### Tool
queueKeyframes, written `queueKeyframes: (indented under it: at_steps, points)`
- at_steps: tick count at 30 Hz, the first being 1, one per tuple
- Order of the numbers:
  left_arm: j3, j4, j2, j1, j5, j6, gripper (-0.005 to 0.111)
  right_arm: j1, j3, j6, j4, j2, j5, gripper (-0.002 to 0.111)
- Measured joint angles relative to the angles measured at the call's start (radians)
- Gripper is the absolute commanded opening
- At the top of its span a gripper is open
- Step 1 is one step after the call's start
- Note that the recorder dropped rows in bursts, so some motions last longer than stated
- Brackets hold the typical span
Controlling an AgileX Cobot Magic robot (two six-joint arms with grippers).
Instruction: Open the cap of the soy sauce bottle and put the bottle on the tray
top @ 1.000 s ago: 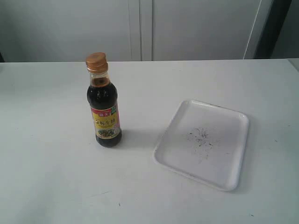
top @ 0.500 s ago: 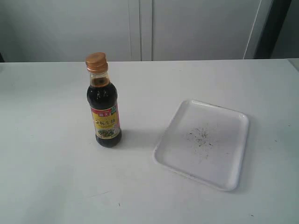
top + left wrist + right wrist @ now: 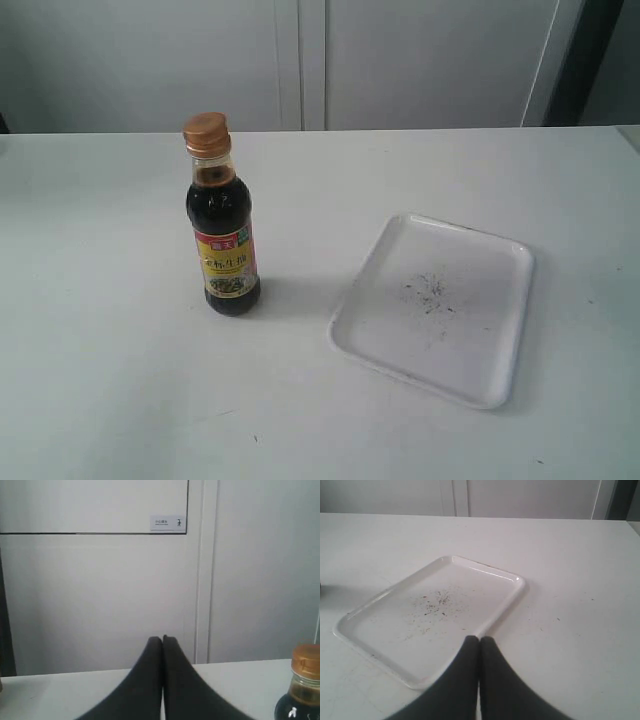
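The soy sauce bottle (image 3: 225, 245) stands upright on the white table, left of centre, with its copper-orange cap (image 3: 206, 131) closed. To its right lies the white tray (image 3: 436, 305), bare but for dark specks. Neither arm shows in the exterior view. In the left wrist view my left gripper (image 3: 162, 640) is shut with nothing in it, and the bottle (image 3: 302, 692) shows at the frame's edge, apart from the fingers. In the right wrist view my right gripper (image 3: 479, 640) is shut and holds nothing, hovering near one rim of the tray (image 3: 432, 615).
White cabinet doors (image 3: 300, 60) stand behind the table's far edge. A dark vertical strip (image 3: 585, 60) runs at the back right. Bare white table (image 3: 110, 380) surrounds the bottle and tray.
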Motion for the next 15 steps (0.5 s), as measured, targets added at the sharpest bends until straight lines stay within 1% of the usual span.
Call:
queueKeyframes:
  at_steps: [8, 15]
  points:
    - [-0.107, 0.255, 0.297, 0.000, -0.203, -0.201, 0.000, 0.000, 0.000, 0.000, 0.000, 0.000, 0.001, 0.000]
    - [-0.213, 0.483, 0.497, 0.000, -0.312, -0.369, 0.000, 0.000, 0.000, 0.000, 0.000, 0.000, 0.001, 0.000]
